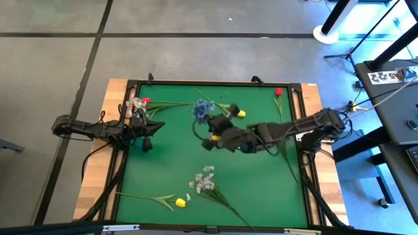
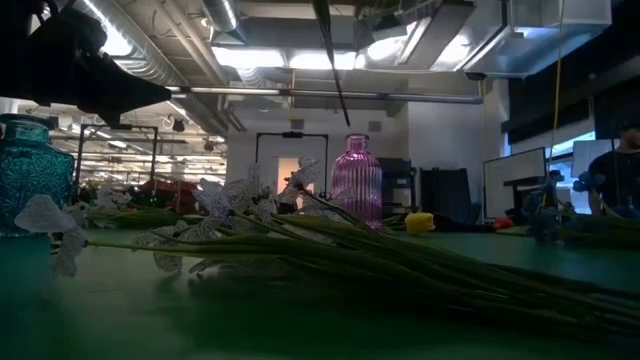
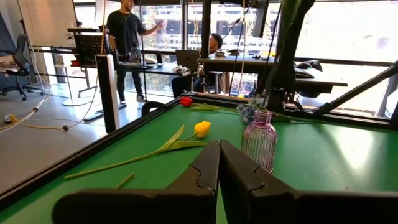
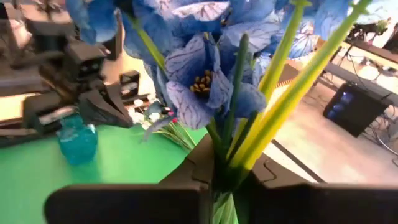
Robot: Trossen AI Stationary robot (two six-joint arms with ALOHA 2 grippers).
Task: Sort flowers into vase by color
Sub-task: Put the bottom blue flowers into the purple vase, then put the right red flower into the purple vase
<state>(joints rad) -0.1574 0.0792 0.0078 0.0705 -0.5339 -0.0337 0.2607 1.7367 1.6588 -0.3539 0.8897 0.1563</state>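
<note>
The right gripper point(image 1: 210, 134), reaching from the right edge to mid-table point(image 1: 261, 189), has its jaws clamped on the stems of a blue spray point(image 4: 205, 74), whose blossoms stand up just beyond the fingers point(image 4: 273, 177), toward the far edge. The left gripper point(image 3: 219, 163) sits near the left edge w/ jaws together and nothing between them; a pink vase point(image 3: 259, 140) stands well ahead of it, at mid-table. A teal vase point(image 4: 78, 142) stands by the left edge, a red flower point(image 1: 145, 101) beyond it. Other flowers lie flat: a yellow tulip point(image 1: 240, 113) near the far edge by the blue spray, a red tulip point(image 1: 279, 92) at the far-right corner, a white spray point(image 1: 204, 179) and another yellow point(image 1: 179, 203) near the front edge. People point(image 3: 127, 37) stand at desks beyond the table.
</note>
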